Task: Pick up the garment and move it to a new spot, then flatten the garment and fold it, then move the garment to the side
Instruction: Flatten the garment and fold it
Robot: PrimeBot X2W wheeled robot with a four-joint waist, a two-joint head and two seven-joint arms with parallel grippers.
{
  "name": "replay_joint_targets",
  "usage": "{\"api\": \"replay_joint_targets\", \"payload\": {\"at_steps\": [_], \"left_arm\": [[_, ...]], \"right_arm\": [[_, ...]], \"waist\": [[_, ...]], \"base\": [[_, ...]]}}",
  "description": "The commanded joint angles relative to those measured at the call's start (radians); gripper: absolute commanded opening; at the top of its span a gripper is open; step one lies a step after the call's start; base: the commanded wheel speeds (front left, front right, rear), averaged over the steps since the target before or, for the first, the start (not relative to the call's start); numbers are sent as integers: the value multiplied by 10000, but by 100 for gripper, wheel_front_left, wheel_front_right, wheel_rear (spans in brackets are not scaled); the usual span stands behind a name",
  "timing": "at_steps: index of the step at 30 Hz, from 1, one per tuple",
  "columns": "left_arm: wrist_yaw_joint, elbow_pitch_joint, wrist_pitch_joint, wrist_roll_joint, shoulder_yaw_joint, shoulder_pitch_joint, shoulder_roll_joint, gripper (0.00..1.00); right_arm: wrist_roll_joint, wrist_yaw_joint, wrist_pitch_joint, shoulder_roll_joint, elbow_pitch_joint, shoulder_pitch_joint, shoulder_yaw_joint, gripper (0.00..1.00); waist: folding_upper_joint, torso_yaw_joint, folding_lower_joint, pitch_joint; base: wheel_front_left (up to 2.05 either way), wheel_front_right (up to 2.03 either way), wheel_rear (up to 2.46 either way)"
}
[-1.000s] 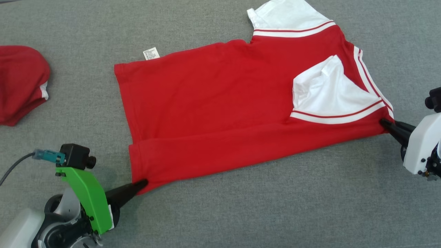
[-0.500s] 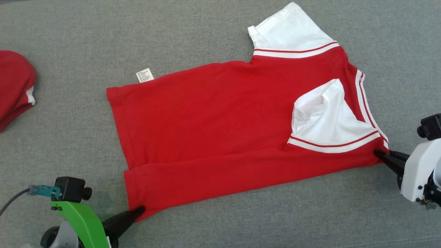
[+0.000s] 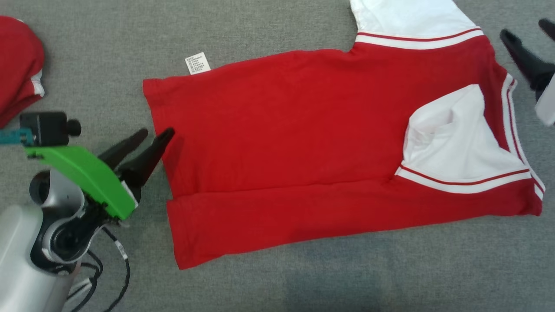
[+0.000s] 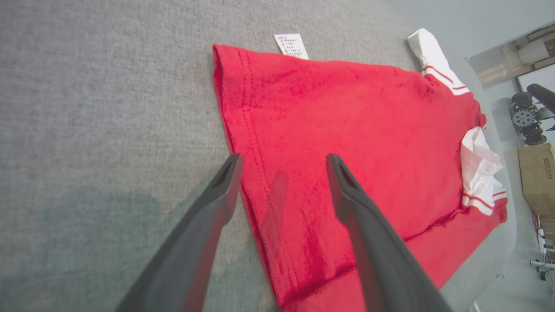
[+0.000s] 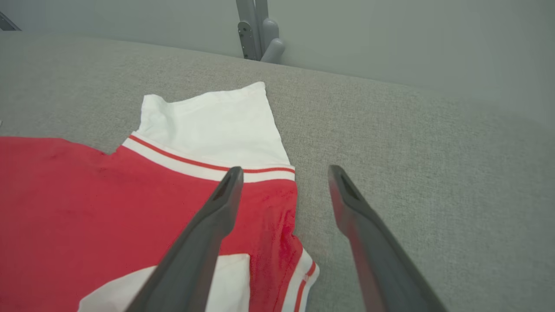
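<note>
The garment (image 3: 303,143) is a red T-shirt with white sleeves, lying flat on the grey cloth surface with its near long edge folded over the body. My left gripper (image 3: 156,131) stands open at the shirt's hem end, one finger over the red cloth and one over the grey surface, holding nothing. In the left wrist view the left gripper (image 4: 282,158) straddles the hem of the garment (image 4: 368,112). My right gripper (image 3: 524,28) is open beside the far shoulder. In the right wrist view the right gripper (image 5: 285,170) hovers over the garment (image 5: 86,199) at the far white sleeve (image 5: 208,125).
A second red garment (image 3: 17,65) lies bunched at the far left. A white label (image 3: 197,63) sticks out at the shirt's far hem corner. A grey metal stand (image 5: 258,30) rises behind the table's far edge. A cardboard box (image 4: 537,173) stands beyond the table.
Both grippers let go of the garment's near corners and opened. Each then moved away from me toward the shirt's far side. The head camera has also shifted.
</note>
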Motion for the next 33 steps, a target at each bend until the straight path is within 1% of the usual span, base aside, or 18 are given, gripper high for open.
{"api": "replay_joint_targets", "payload": {"at_steps": [1, 6, 9, 11, 15, 18, 22, 23, 24, 25, 26, 27, 28, 29, 30, 31, 32, 33], "left_arm": [[-1, 371, 43, 268, -93, -728, -203, 100], [-58, 1866, -129, 852, -491, -2674, -1049, 100], [-311, 2627, -252, 770, -622, -3298, -1555, 100], [-427, 3007, -294, 923, -792, -3610, -1725, 100], [-623, 3398, -257, 997, -1078, -3737, -1971, 100], [-847, 3427, -86, 695, -1314, -3665, -2195, 100], [-1094, 2991, 347, 338, -1773, -3361, -2142, 100], [-1129, 2859, 417, 267, -1849, -3287, -2101, 100], [-1156, 2748, 469, 166, -1896, -3234, -2073, 100], [-1165, 2613, 505, 83, -1946, -3201, -2037, 100], [-1179, 2512, 542, 9, -1969, -3174, -2001, 100], [-1179, 2512, 542, 9, -1969, -3174, -2001, 100], [-1189, 2427, 536, 5, -2018, -3167, -1897, 100], [-1194, 2427, 503, 89, -2041, -3175, -1836, 100], [-1198, 2446, 447, 133, -2056, -3187, -1800, 73], [-1203, 2467, 360, 181, -2064, -3211, -1771, 33], [-1196, 2479, 251, 206, -2037, -3264, -1762, 0], [-1201, 2486, 173, 247, -2050, -3328, -1731, 0]], "right_arm": [[-258, -16, 39, 155, 314, -689, 13, 100], [-1168, -10, -44, 557, 1429, -2887, 526, 100], [-1551, -16, -215, 851, 2213, -3889, 671, 100], [-1717, -16, -321, 1008, 2722, -4359, 690, 100], [-1991, -16, -395, 1069, 3419, -4731, 861, 100], [-2074, -11, -452, 1100, 3932, -4846, 973, 100], [-1845, -7, -335, 1113, 4513, -4638, 1357, 100], [-1783, -5, -330, 1102, 4583, -4636, 1425, 65], [-1707, -5, -321, 1082, 4628, -4642, 1476, 42], [-1642, -5, -321, 1053, 4659, -4653, 1510, 28], [-1575, -5, -312, 1020, 4684, -4642, 1551, 7], [-1575, -5, -312, 1020, 4684, -4642, 1551, 7], [-1440, -5, -308, 970, 4720, -4612, 1636, 0], [-1368, -7, -321, 969, 4719, -4592, 1691, 0], [-1272, -8, -389, 972, 4694, -4583, 1724, 0], [-1186, -8, -474, 966, 4699, -4587, 1722, 0], [-1113, -8, -563, 976, 4681, -4590, 1734, 0], [-1044, -8, -690, 997, 4651, -4601, 1752, 0]], "waist": [[109, 849, 0, 1118], [109, 1442, 0, 2143], [109, 1678, 0, 2553], [109, 1807, 0, 2750], [109, 1929, 0, 2875], [109, 1975, 0, 2888], [109, 1961, 0, 2802], [109, 1945, 0, 2778], [109, 1929, 0, 2756], [109, 1912, 0, 2734], [109, 1895, 0, 2708], [109, 1895, 0, 2708], [109, 1848, 0, 2637], [109, 1810, 0, 2599], [109, 1771, 0, 2564], [109, 1725, 0, 2519], [109, 1676, 0, 2478], [109, 1626, 0, 2436]], "base": [[0, 0, 0], [0, 0, 0], [0, 0, 0], [0, 0, 0], [0, 0, 0], [0, 0, 0], [0, 0, 0], [0, 0, 0], [0, 0, 0], [0, 0, 0], [0, 0, 0], [0, 0, 0], [0, 0, 0], [0, 0, 0], [0, 0, 0], [0, 0, 0], [0, 0, 0], [0, 0, 0]]}}
